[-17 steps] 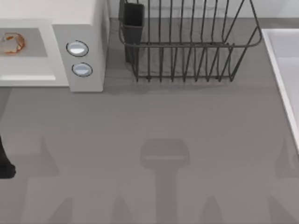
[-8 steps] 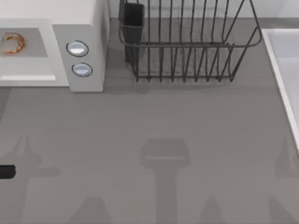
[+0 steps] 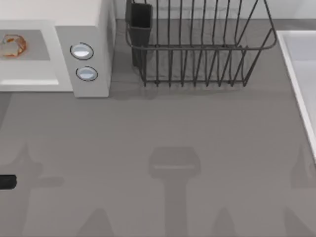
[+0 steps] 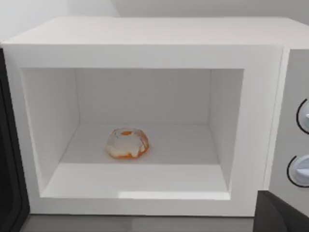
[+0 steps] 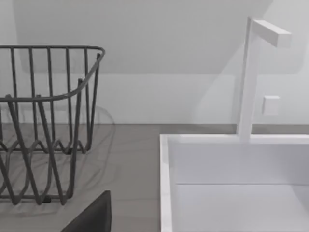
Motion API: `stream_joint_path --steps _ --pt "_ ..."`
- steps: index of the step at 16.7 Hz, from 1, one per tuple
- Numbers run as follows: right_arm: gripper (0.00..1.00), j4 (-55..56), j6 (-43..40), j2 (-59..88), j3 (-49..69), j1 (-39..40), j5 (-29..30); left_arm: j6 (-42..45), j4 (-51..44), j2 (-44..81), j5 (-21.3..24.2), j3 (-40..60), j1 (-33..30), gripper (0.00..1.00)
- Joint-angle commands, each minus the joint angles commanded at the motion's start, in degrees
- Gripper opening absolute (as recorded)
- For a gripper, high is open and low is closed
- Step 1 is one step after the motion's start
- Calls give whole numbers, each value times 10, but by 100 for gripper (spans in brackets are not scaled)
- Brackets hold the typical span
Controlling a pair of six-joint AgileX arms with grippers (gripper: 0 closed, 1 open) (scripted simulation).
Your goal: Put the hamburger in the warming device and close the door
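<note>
The hamburger (image 3: 11, 45) lies on the floor of the warming device (image 3: 91, 24), a white microwave at the table's far left. In the left wrist view the hamburger (image 4: 128, 143) sits alone in the middle of the open cavity of the warming device (image 4: 145, 53), a little way off. The door is swung open; a dark panel (image 4: 8, 174) at the cavity's side may be it. A black end of my left arm (image 3: 6, 181) pokes in at the table's left edge, well in front of the microwave. A dark piece of my right arm (image 5: 91, 217) shows near the sink.
A black wire dish rack (image 3: 197, 49) stands at the back middle, right beside the microwave. A white sink (image 3: 301, 74) with a faucet (image 5: 248, 77) takes up the right side. Two round knobs (image 3: 81, 51) face forward on the microwave's panel.
One second ago the left arm's black end reached farther up the table's left edge; it drew back toward the front. Over the last half second the left gripper moved slightly.
</note>
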Motion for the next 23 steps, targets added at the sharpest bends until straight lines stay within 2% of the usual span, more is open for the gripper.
stream_joint_path --steps 2,4,11,14,23 --pt "100 0 0 0 0 0 0 0 -1 0 -1 0 -1 0" --pt "100 0 0 0 0 0 0 0 -11 -7 -21 4 -21 0" --pt "100 0 0 0 0 0 0 -1 -88 -56 -173 31 -173 0" --pt "100 0 0 0 0 0 0 -1 -111 -71 -218 39 -218 0" --pt "100 0 0 0 0 0 0 -2 -136 -105 -213 27 -213 0"
